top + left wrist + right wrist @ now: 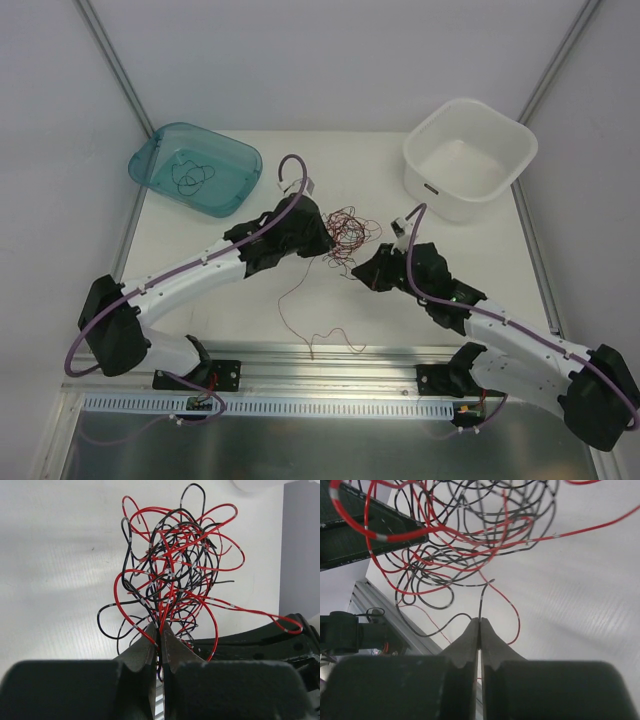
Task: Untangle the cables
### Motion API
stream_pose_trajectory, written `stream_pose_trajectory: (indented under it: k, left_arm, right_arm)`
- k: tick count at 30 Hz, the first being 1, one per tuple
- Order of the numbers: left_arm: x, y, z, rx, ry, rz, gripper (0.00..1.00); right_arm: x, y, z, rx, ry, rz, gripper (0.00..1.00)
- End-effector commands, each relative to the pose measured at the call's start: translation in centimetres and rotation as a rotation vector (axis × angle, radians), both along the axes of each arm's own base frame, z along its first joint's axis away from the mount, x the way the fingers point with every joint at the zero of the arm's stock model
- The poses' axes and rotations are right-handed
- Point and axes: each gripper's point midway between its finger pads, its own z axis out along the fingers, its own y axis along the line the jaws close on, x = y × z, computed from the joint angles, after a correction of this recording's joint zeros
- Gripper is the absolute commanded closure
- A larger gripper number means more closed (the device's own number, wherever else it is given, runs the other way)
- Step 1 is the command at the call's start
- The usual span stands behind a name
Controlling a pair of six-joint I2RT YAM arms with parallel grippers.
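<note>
The cables are a wiry ball of thin red and black strands held just above mid-table between my two grippers. My left gripper is shut on the ball's left side; its wrist view shows strands pinched between its fingertips. My right gripper is shut on a black strand at the ball's lower right, pinched at its tips. A long red strand trails from the ball toward the front edge. A separate black strand lies coiled in the teal tray.
A white tub stands at the back right. The metal rail runs along the front edge. A white wall and metal frame posts enclose the back.
</note>
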Motion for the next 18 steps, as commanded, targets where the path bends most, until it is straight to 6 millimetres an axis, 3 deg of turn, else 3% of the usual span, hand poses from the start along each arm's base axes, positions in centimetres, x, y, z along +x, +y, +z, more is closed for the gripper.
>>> stream_pose_trajectory:
  k: [1, 8, 12, 13, 15, 16, 18]
  left_arm:
    - [1.3, 2.2, 0.9, -0.026, -0.040, 0.077, 1.00]
    - [3.3, 9.6, -1.7, -0.012, 0.002, 0.248, 1.00]
    - [3.2, 13.2, -4.1, 0.031, 0.024, 0.328, 1.00]
    - [3.1, 13.7, -4.4, 0.032, 0.026, 0.340, 1.00]
    - [2.8, 14.9, -6.0, 0.062, 0.048, 0.370, 1.00]
    - [2.7, 15.2, -6.6, 0.075, 0.058, 0.374, 1.00]
    - [2.3, 15.8, -8.0, 0.109, 0.081, 0.382, 1.00]
  right_arm:
    - [1.1, -0.8, 2.6, -0.003, -0.086, -0.055, 0.99]
    - [0.7, -7.8, 0.7, -0.241, -0.081, -0.239, 1.00]
    - [0.6, -10.9, 2.5, -0.290, -0.109, -0.312, 0.99]
    - [0.7, -11.4, 4.3, -0.280, -0.145, -0.331, 0.99]
    - [0.3, -12.5, 5.1, -0.311, -0.144, -0.344, 0.99]
    - [0.4, -12.9, 7.1, -0.299, -0.178, -0.361, 0.99]
    - [0.1, -13.7, 8.4, -0.315, -0.187, -0.373, 0.99]
